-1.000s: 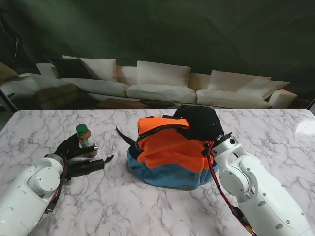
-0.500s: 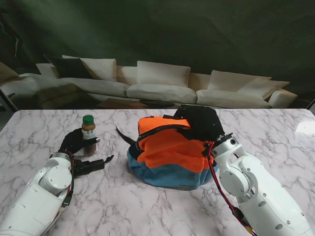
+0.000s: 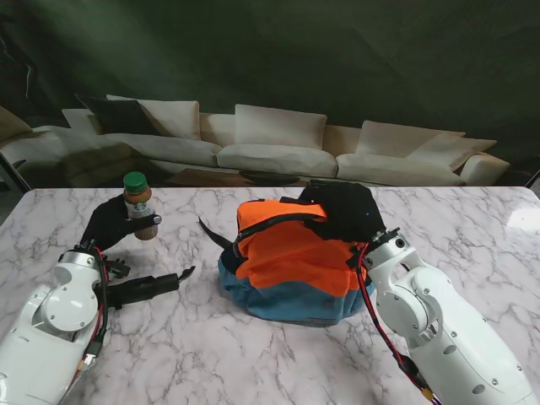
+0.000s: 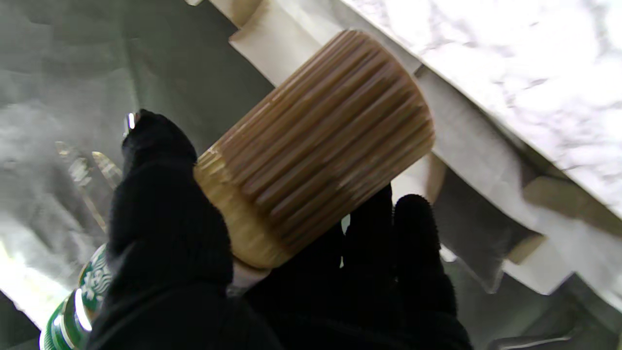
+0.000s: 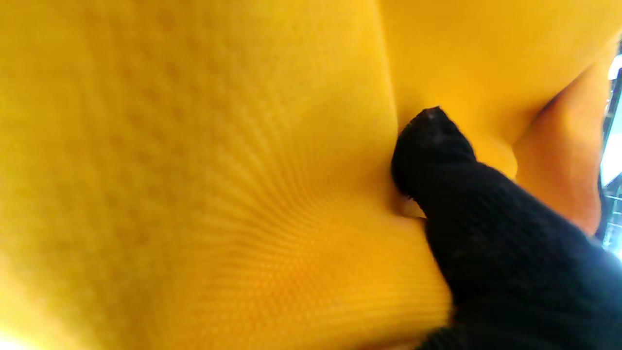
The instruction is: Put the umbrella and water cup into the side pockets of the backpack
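Water cup, really a ribbed brown bottle with a green cap, is wrapped in my left hand and has come up off the marble table since a second ago. So the pickup's done, and next is carrying it right toward the backpack. My right hand rests on top of that orange bag, fingers pressing the fabric, grip unclear.

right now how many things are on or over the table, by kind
bottles: 1, the green-capped bottle held in the left hand
backpacks: 1, the orange and blue backpack under the right hand
umbrellas: 1, the dark umbrella lying on the table
total: 3
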